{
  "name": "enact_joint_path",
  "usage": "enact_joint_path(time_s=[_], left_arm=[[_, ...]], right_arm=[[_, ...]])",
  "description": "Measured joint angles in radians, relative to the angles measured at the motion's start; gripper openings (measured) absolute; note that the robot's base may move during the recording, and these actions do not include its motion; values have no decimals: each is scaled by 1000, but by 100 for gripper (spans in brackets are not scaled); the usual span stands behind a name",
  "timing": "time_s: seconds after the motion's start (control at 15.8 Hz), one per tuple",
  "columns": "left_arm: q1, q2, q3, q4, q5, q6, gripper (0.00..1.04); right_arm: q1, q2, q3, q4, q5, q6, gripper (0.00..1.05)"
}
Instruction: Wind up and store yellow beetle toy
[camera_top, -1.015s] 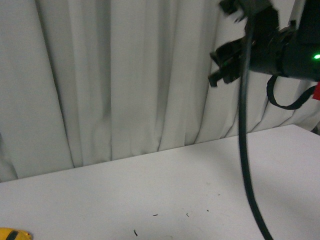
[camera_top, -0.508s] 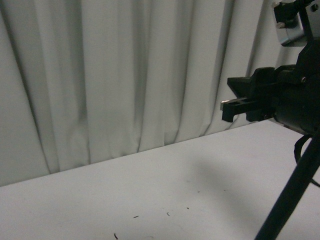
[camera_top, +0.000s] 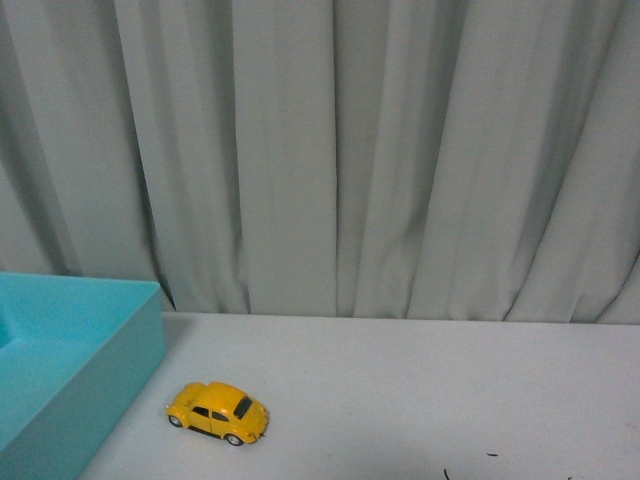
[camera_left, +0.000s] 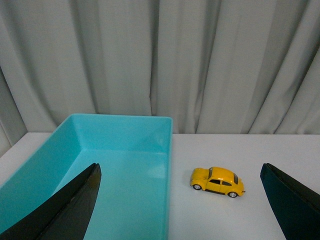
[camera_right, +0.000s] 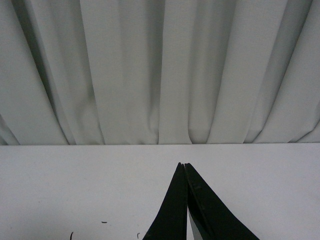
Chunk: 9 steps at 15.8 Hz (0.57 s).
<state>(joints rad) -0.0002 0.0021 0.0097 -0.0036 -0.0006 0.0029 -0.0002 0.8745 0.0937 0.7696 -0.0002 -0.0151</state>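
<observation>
The yellow beetle toy stands on its wheels on the white table, just right of a teal box. In the left wrist view the toy lies beyond my left gripper, between the lines of its two dark fingers. That gripper is open and holds nothing; it is apart from the toy. My right gripper is shut with nothing in it, over bare table. The toy does not show in the right wrist view. Neither arm shows in the front view.
The open teal box has nothing visible inside, and its right wall runs close to the toy. A grey pleated curtain hangs along the table's far edge. Small dark specks mark the tabletop.
The right arm, which filled the right side of the front view, has left it. The front view has shifted and now shows the toy and the teal box.
</observation>
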Motion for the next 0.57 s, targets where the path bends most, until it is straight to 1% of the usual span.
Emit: enact_joint_path(time_s=[0.06, 0.13, 0.25, 0.57], left_arm=[[0, 0, 0, 0, 0, 0, 98], [0, 0, 0, 0, 0, 0, 98], [0, 0, 0, 0, 0, 0, 98], [0, 0, 0, 0, 0, 0, 98]], right_arm=[[0, -47, -16, -22, 0, 0, 2], [0, -42, -47, 40, 0, 0, 2], [0, -114, -82, -59, 0, 0, 2], [0, -351, -83, -256, 0, 0, 2]])
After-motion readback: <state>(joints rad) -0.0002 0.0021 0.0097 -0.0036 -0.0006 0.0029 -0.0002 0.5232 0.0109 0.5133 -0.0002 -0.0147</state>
